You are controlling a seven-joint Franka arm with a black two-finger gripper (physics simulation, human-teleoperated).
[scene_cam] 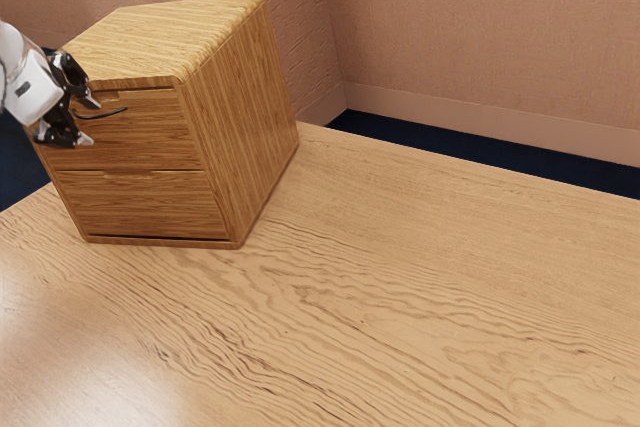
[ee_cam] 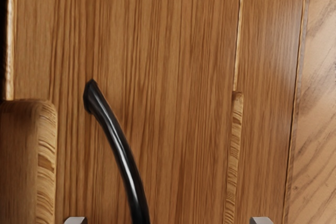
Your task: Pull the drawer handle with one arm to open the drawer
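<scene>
A wooden cabinet (scene_cam: 225, 97) with two drawers stands on the table at the exterior view's left. The top drawer (scene_cam: 140, 132) carries a thin black curved handle (scene_cam: 108, 112). My gripper (scene_cam: 78, 117) is at that handle's left end, open, with one finger above the bar and one below it. In the wrist view the handle (ee_cam: 118, 145) arcs across the drawer front (ee_cam: 178, 77) and runs down between my two grey fingertips (ee_cam: 75, 220), which stand wide apart and do not touch it. I cannot tell how far the drawer is out.
The lower drawer (scene_cam: 145, 202) sits under the top one, front flush. The wide wooden table (scene_cam: 400, 297) stretches toward the exterior view's right. Pink walls and a dark floor strip (scene_cam: 480, 147) lie behind.
</scene>
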